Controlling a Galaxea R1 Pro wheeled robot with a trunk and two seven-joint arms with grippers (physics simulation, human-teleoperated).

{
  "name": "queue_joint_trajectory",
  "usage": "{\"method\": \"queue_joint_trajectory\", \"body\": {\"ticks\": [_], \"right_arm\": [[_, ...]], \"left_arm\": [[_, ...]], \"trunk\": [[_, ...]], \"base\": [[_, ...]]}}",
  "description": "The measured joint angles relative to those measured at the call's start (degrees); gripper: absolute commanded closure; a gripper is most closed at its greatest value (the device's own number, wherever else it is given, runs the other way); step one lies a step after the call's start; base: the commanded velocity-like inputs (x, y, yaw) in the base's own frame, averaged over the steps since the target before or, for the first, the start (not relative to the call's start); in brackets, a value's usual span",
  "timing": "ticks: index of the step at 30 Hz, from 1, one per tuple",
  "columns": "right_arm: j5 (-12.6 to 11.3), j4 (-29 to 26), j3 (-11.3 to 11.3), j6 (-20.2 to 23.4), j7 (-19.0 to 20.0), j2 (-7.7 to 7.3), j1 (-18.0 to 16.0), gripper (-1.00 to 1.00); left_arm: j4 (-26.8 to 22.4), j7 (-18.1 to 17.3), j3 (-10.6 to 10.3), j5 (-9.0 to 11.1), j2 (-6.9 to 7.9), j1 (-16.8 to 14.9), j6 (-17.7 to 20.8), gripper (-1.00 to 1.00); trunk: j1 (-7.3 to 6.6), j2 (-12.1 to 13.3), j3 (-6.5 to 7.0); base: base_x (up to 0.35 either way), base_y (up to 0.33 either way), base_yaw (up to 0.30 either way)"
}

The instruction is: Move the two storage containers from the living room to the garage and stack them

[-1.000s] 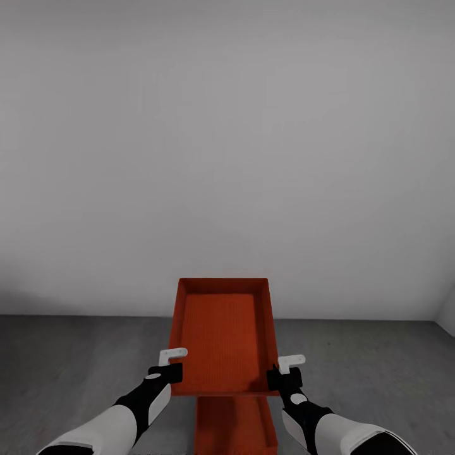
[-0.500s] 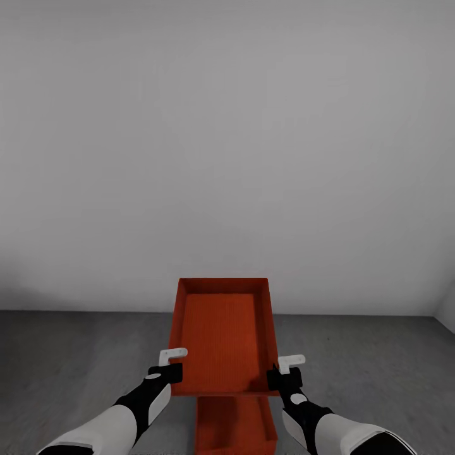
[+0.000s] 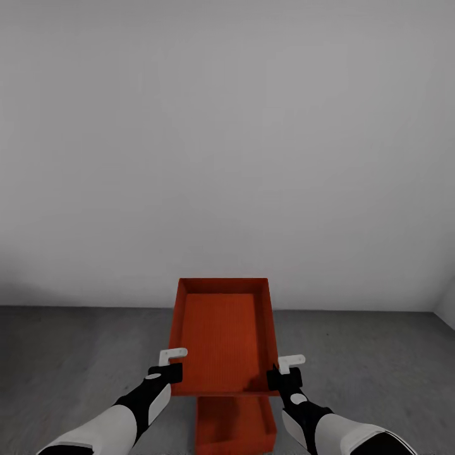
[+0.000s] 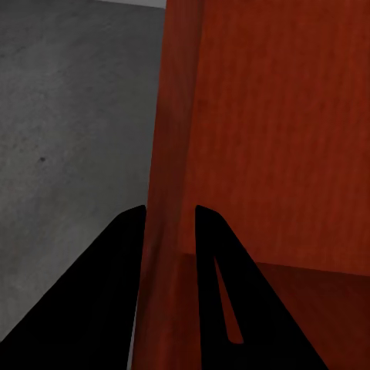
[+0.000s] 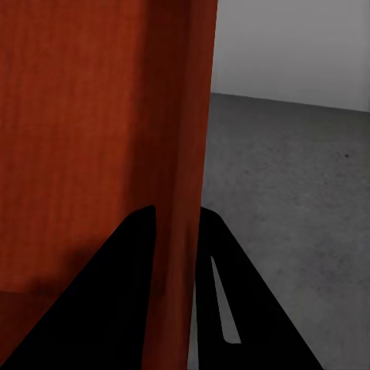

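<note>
Upper container (image 3: 222, 335): side walls clamped by left tool (image 3: 172, 360) and right tool (image 3: 285, 366), held above lower container (image 3: 235, 426) on concrete floor (image 3: 76, 354).

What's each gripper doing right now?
Left gripper: shut on the upper container's left wall.
Right gripper: shut on its right wall.

Looks like a bare garage or utility room to me: plain white-grey wall (image 3: 227, 139), mottled dark grey concrete floor (image 3: 76, 354), no furniture.
</note>
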Motion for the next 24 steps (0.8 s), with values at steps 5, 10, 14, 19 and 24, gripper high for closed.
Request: {"method": "queue_joint_trajectory", "body": {"ticks": [5,10,14,19,24], "right_arm": [[-0.07,0.00,0.06,0.00,0.01,0.00,0.00,1.00],[-0.09,0.00,0.07,0.00,0.01,0.00,0.00,1.00],[-0.08,0.00,0.06,0.00,0.01,0.00,0.00,1.00],[-0.17,0.01,0.13,0.01,0.03,0.00,0.00,1.00],[-0.07,0.00,0.05,0.00,0.02,-0.01,0.00,1.00]], "left_arm": [[0.00,0.01,-0.01,0.00,0.00,0.00,0.00,1.00],[0.00,0.01,-0.01,0.01,0.00,0.00,0.00,1.00],[0.00,0.01,-0.01,0.01,0.00,0.00,0.00,1.00],[0.01,0.02,-0.02,0.02,-0.01,0.00,0.00,1.00],[0.00,0.02,-0.01,0.01,-0.01,0.00,0.00,1.00]], "trunk": [[0.00,0.00,-0.45],[0.00,0.00,-0.89],[0.00,0.00,-1.25],[0.00,0.00,-1.69],[0.00,0.00,-2.14]], "base": [[0.000,0.000,0.000],[0.000,0.000,0.000],[0.000,0.000,0.000],[0.000,0.000,0.000],[0.000,0.000,0.000]]}}
